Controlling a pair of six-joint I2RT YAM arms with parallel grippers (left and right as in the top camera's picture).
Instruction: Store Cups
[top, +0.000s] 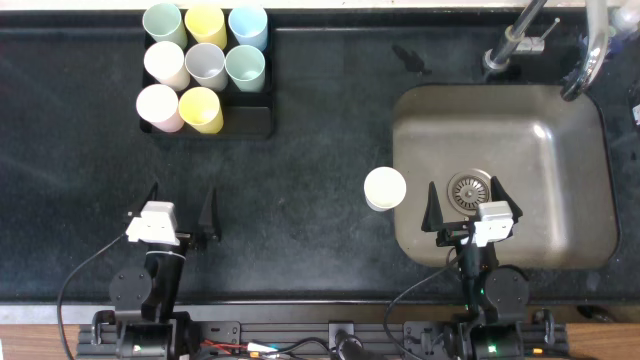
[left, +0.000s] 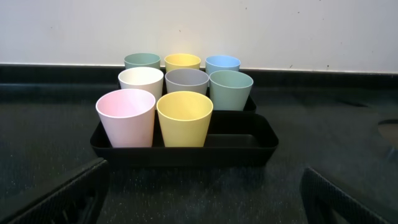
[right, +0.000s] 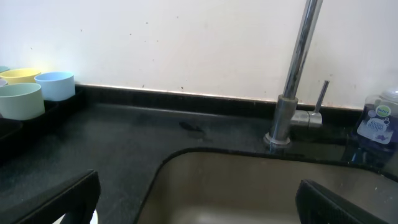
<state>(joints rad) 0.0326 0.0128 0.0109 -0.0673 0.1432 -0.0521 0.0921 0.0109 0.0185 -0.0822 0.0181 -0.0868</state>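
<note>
You're looking at one white cup (top: 385, 188) standing upright on the desk (top: 320, 170), just beside the left rim of the sink (top: 540, 130) and well apart from the black tray (top: 252, 122), which is holding eight cups (top: 206, 66) at the desk's far-left corner. Your L jaws are hanging wide apart near the desk's front edge, facing the tray. Your R jaws are hanging wide apart too, over the sink's near-left part, w/ the white cup close by.
</note>
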